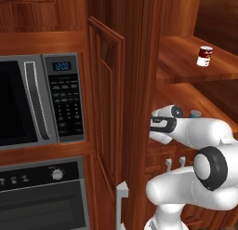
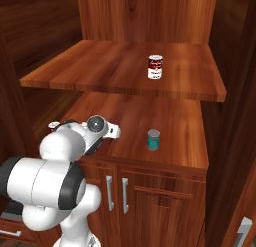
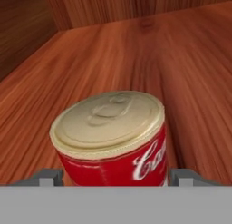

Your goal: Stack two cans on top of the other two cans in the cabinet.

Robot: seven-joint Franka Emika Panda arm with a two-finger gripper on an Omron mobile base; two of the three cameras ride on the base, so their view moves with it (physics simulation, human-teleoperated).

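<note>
Item: red can (image 3: 111, 141) w/ pale top, upright on lower cabinet shelf (image 3: 190, 73), btwn gripper (image 3: 113, 177) tips; jaws wide, straddling it for pickup, contact unclear.

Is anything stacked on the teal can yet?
No, the teal can stands alone on the lower shelf with its top bare.

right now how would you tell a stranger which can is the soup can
Find the tall reddish-brown cabinet right of the microwave. On its upper shelf one can stands alone: the soup can, dark red above, white below. The teal can stands on the surface below.
</note>
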